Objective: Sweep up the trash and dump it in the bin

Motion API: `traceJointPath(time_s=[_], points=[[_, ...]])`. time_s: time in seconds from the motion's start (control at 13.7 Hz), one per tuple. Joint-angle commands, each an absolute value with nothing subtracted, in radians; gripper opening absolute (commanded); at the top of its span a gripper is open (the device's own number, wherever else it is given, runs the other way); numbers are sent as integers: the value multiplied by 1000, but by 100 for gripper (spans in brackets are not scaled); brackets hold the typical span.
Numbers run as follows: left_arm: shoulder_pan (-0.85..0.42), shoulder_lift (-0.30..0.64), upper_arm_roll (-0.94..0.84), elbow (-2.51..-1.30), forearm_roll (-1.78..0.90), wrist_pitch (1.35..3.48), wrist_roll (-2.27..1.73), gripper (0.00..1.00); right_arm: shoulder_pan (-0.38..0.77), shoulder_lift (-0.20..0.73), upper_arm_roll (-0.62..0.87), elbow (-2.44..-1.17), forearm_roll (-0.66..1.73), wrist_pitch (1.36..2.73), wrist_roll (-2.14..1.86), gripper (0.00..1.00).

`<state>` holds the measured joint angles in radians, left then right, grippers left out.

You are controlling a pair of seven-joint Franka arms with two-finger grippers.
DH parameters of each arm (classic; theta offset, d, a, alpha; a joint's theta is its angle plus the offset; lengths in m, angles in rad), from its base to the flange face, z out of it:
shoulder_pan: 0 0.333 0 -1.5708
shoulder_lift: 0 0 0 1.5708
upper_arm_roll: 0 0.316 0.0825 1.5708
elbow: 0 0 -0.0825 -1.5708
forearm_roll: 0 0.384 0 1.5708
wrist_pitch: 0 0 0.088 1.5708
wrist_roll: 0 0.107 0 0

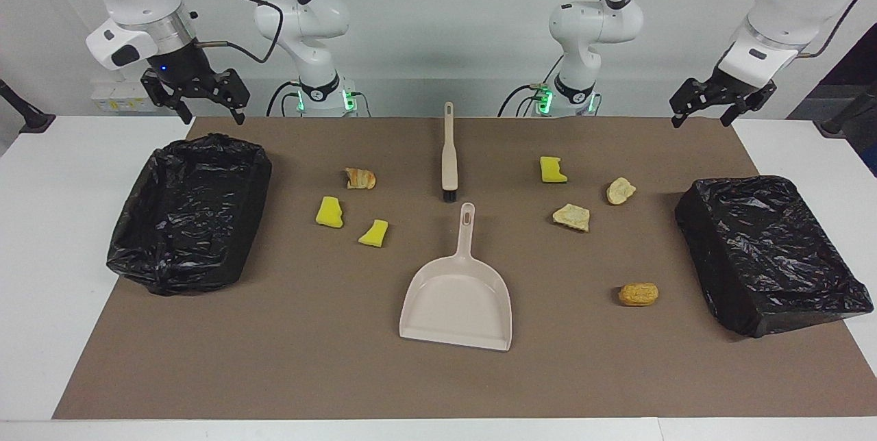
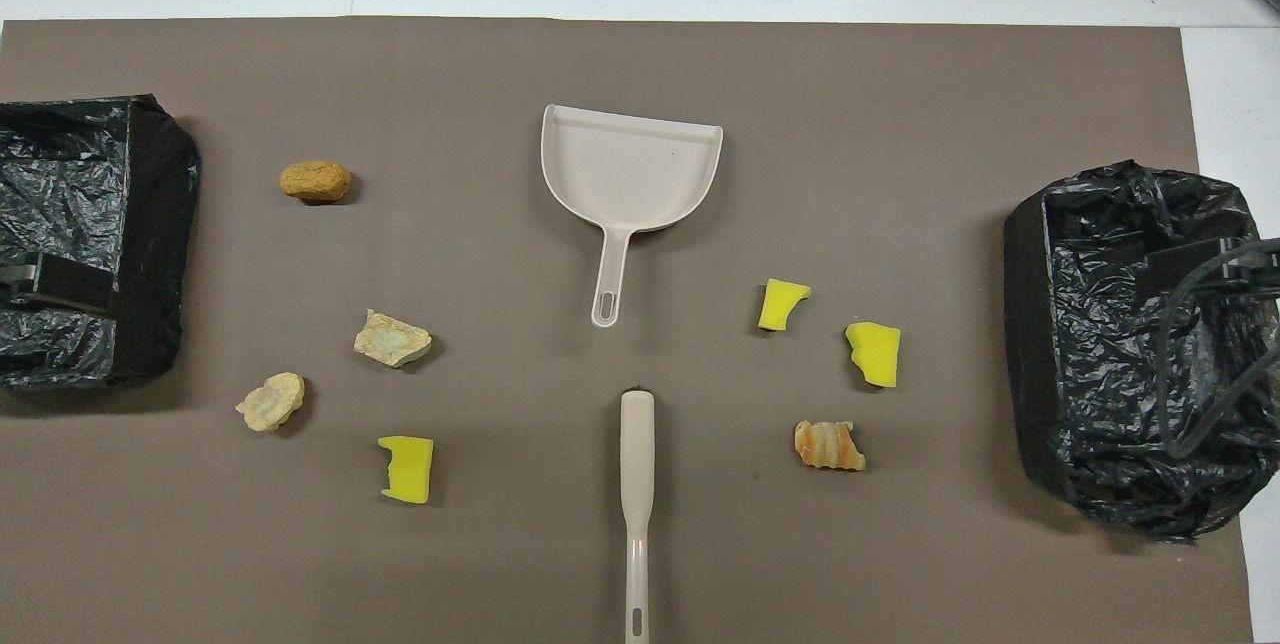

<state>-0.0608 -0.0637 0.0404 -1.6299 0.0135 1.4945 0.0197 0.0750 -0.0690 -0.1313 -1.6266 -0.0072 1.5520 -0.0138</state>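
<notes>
Nothing is picked up yet: the dustpan lies mid-mat, the brush just nearer the robots than its handle, and seven scraps of trash are strewn around it, three toward the right arm's end and four toward the left arm's. Counted: three yellow sponge chunks, four tan or orange lumps, two bag-lined bins, one dustpan, one brush. The right gripper hangs spread over one bin's edge; the left gripper waits with fingers apart beside the other. Light sponge could skid past the dustpan's lip, and the rounded lump could roll away.
</notes>
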Motion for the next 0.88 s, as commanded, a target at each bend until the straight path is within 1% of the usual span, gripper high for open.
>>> traceJointPath(time_s=[0.0,0.22,0.51,0.66,0.81], points=[[-66,-70,28,-1632,14,1477,18,100,72,-83,-129,-1644,-20,1560,-14,100],[-67,-72,25,-1634,11,1474,-15,100,71,-83,-129,-1644,-20,1560,-14,100],[-90,-87,25,-1710,-26,1532,-22,100,71,-83,-129,-1646,-20,1560,-12,100],[-90,-107,25,-1782,-69,1595,-25,100,71,-83,-129,-1646,-20,1560,-12,100],[-119,-153,25,-1889,-75,1690,-28,100,71,-86,-129,-1647,-20,1559,-12,100]])
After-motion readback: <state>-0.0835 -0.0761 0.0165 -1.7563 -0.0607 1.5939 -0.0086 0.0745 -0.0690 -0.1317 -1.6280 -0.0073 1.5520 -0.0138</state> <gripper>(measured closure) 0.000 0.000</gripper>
